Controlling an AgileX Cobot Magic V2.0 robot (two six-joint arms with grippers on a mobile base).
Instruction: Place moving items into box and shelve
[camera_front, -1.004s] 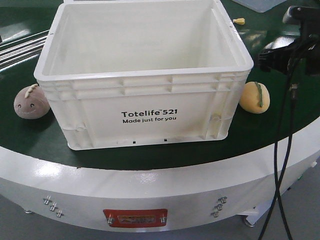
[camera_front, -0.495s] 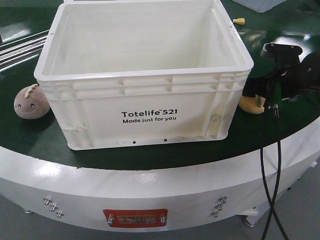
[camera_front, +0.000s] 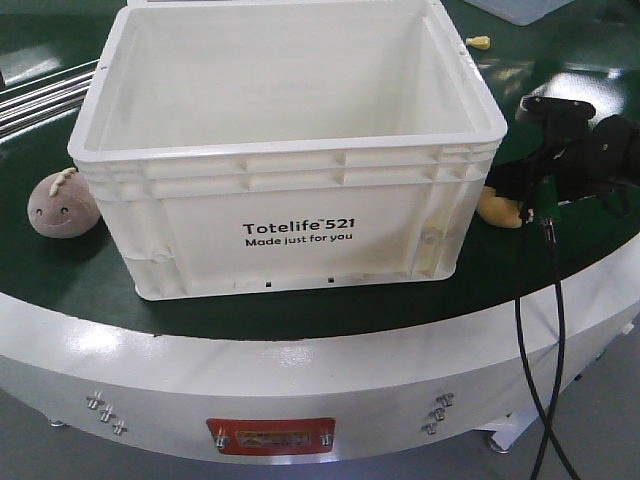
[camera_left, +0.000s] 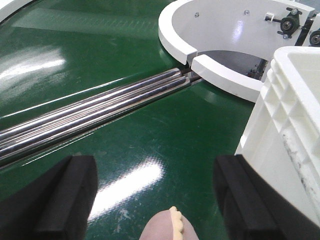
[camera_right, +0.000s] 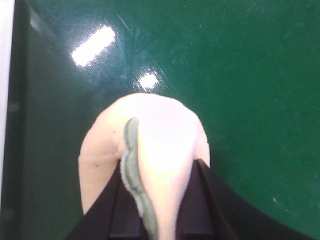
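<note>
The yellow plush toy (camera_front: 497, 208) lies low on the glossy green table (camera_front: 90, 285), just beside the right front corner of the white crate (camera_front: 290, 150). It is a soft, rounded lump, lemon-shaped and pale cream-yellow, with a scalloped strip of green felt (camera_right: 131, 165) running down its back. The right gripper (camera_front: 520, 192) has hold of it: in the wrist view the black fingers (camera_right: 202, 200) press on both flanks and the fabric is nipped in between them. The crate is hard moulded plastic with ribbed walls and a thick rim, open at the top, with "Totelife 521 – Made just for you" printed in black on its front. At its left front corner sits a mauve plush toy (camera_front: 62, 207), round and fuzzy, with a stitched smiling face and a cream scalloped crest. The left gripper (camera_left: 160, 195) hangs above that one with its blunt black fingers spread wide apart, and only the crested top of its body shows between them. Polished steel rods (camera_left: 100, 107) run across the green surface behind, and black cables (camera_front: 545, 350) trail down past the table's white painted edge.
</note>
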